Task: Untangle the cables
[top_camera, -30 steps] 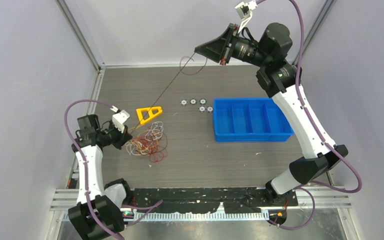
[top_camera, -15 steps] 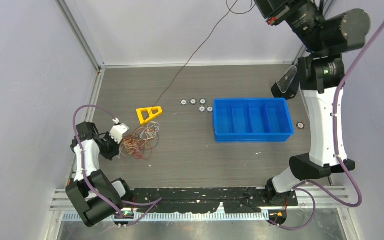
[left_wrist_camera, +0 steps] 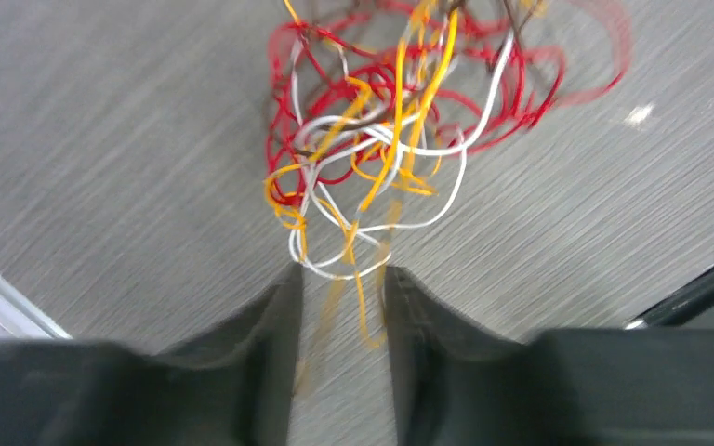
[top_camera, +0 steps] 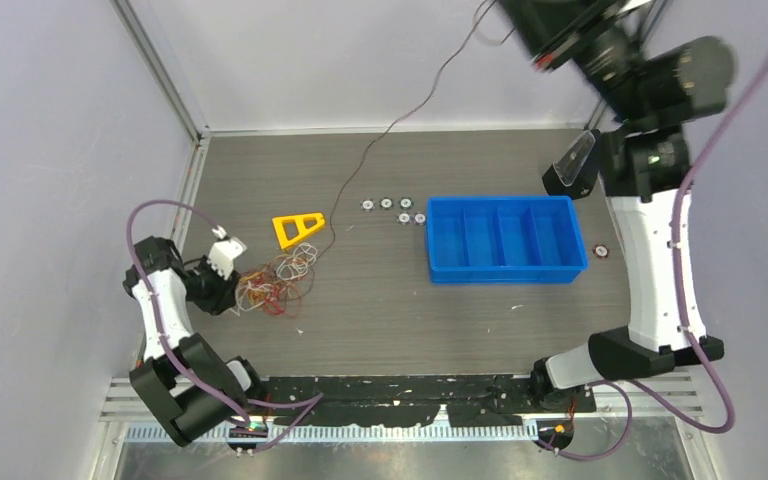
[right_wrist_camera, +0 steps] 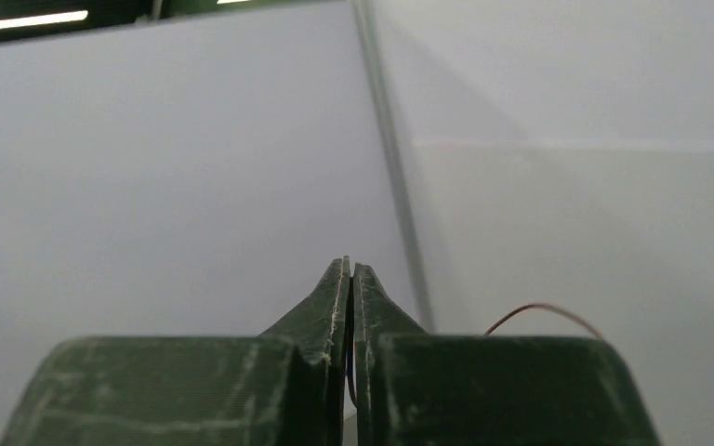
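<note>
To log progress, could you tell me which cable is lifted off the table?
The dark cable rising from near the clump to the right hand; the rest lie tangled.

Matt dark wood-grain table (top_camera: 380, 310), glossy smooth blue plastic bin (top_camera: 505, 273), yellow plastic triangle (top_camera: 283, 229), thin cables (top_camera: 280, 282) in shiny plastic sheathing

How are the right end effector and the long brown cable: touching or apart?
Touching. Right wrist view: the brown cable sits pinched between the right end effector's shut fingers.
</note>
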`<control>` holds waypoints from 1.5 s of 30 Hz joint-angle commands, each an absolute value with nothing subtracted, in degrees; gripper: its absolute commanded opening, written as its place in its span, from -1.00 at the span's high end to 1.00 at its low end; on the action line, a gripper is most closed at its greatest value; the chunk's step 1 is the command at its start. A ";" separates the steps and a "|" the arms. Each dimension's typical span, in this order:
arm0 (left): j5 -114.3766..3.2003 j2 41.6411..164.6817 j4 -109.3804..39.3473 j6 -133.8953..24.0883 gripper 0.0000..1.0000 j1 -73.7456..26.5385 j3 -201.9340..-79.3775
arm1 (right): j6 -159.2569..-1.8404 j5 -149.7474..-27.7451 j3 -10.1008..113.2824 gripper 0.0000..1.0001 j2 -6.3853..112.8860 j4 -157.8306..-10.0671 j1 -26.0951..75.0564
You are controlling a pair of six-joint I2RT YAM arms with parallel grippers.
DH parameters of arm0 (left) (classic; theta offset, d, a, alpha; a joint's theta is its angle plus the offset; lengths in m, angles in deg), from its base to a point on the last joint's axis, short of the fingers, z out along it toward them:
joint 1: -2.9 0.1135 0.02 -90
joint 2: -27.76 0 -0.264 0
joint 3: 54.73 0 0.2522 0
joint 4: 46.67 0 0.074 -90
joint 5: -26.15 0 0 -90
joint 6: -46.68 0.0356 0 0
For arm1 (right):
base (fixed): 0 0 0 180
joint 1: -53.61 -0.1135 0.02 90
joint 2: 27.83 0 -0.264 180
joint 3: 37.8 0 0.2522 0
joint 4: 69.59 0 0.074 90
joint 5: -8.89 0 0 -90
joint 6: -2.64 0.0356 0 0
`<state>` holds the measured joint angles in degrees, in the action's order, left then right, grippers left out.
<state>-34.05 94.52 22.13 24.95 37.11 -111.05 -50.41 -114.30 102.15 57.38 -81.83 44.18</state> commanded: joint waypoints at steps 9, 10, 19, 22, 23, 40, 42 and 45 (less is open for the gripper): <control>-14.53 81.99 32.05 14.08 -0.70 21.66 -123.75 | -61.40 -123.15 70.89 0.89 51.67 -87.70 21.66; -14.73 81.64 31.05 14.10 -0.71 19.56 -122.83 | -61.84 -123.12 70.84 0.89 51.90 -87.90 21.56; -28.02 84.64 24.37 22.37 -0.71 1.64 -116.17 | -69.48 -122.50 60.13 0.89 50.52 -93.18 21.48; -35.07 85.94 18.98 24.95 -0.68 -2.96 -113.72 | -70.27 -122.64 57.73 0.89 50.60 -93.03 21.50; -36.52 86.67 17.12 25.37 -0.67 -4.04 -113.32 | -70.56 -122.76 56.89 0.89 50.80 -92.98 21.52; -40.09 94.02 22.66 39.78 0.93 -12.54 -122.11 | -72.96 -122.58 47.64 0.89 51.06 -91.87 22.01; -36.40 91.95 27.37 35.70 1.00 -14.09 -126.52 | -73.00 -122.47 48.05 0.89 51.18 -91.88 22.42; -30.71 87.24 26.82 22.68 1.00 -12.67 -135.01 | -73.02 -122.57 49.06 0.89 51.14 -91.88 22.85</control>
